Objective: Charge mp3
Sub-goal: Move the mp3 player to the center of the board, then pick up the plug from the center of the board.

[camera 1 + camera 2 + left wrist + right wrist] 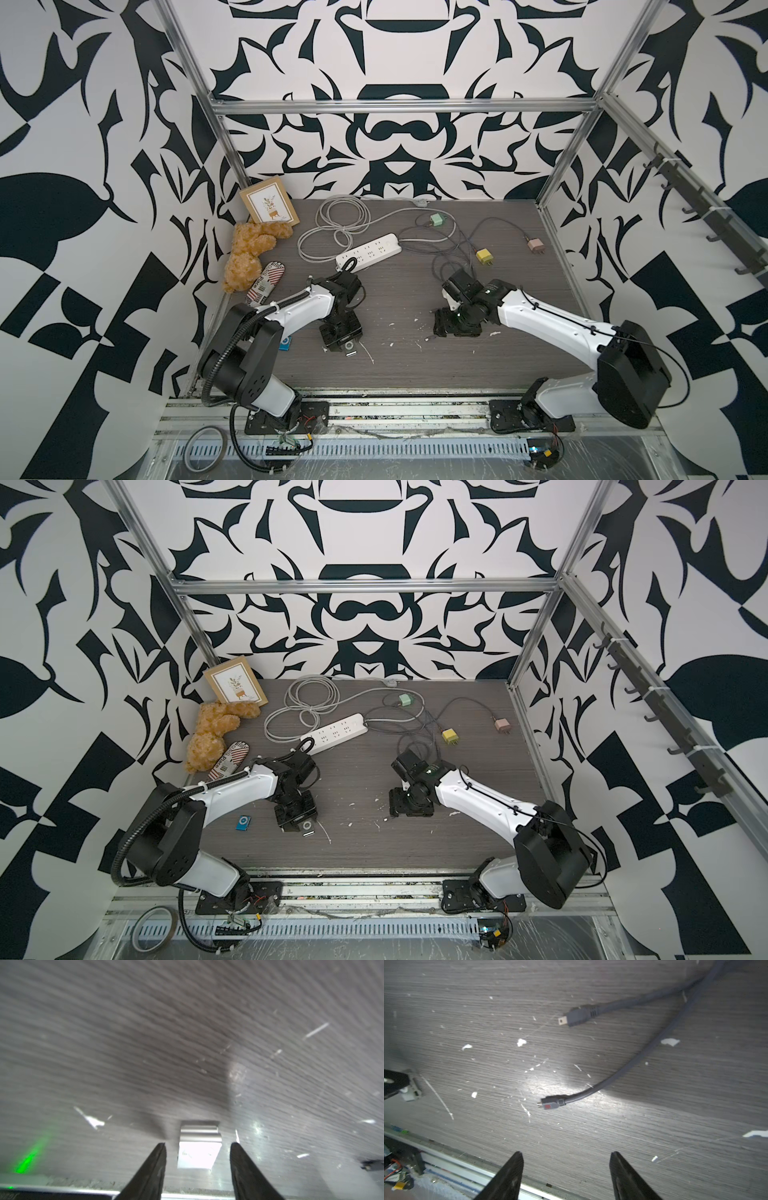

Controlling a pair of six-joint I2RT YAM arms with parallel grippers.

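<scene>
A small silver mp3 player [198, 1147] with a metal clip lies flat on the dark table, close to the front edge. My left gripper [198, 1144] is open and straddles it, with a gap showing on each side. In both top views the player [350, 348] peeks out just under that gripper [345, 341]. A blue mp3 player [242, 823] lies to its left. My right gripper [566, 1153] is open and holds nothing. Ahead of it lie two grey cable plugs, one with a red mark [550, 1104] and one bare [575, 1017].
A white power strip [370, 251] with its coiled grey cord lies at mid-back. Green [437, 219], yellow [484, 255] and pink [536, 245] chargers sit at the back right among tangled cables. A teddy bear [249, 253], a card [270, 206] and a striped pouch [266, 282] line the left wall.
</scene>
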